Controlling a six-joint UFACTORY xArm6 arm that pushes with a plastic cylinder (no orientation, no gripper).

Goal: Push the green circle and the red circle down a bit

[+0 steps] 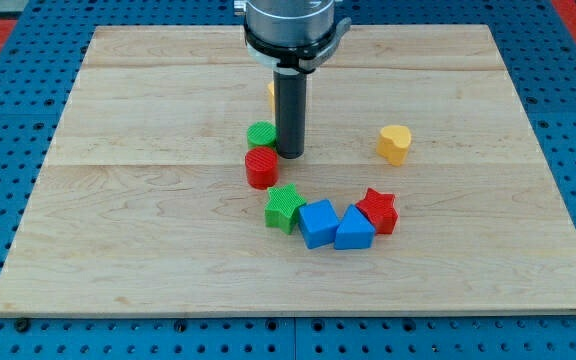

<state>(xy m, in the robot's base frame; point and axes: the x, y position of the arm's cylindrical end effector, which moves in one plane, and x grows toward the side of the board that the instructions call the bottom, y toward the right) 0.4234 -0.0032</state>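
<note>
My tip (289, 153) touching green circle (261, 134) right side; red circle (261, 167) below.

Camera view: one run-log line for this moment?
tip right of green circle | red circle touching below green | green star lower | neither circle pushed down yet

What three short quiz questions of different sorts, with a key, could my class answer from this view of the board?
1. True or false: my tip sits at the view's right of the green circle.
2. Which block lies just below the green circle? A) red circle B) yellow heart C) red star
3. Fill in: two ____ blocks lie between the green star and the red star.

Key: 1 true; 2 A; 3 blue.
</note>
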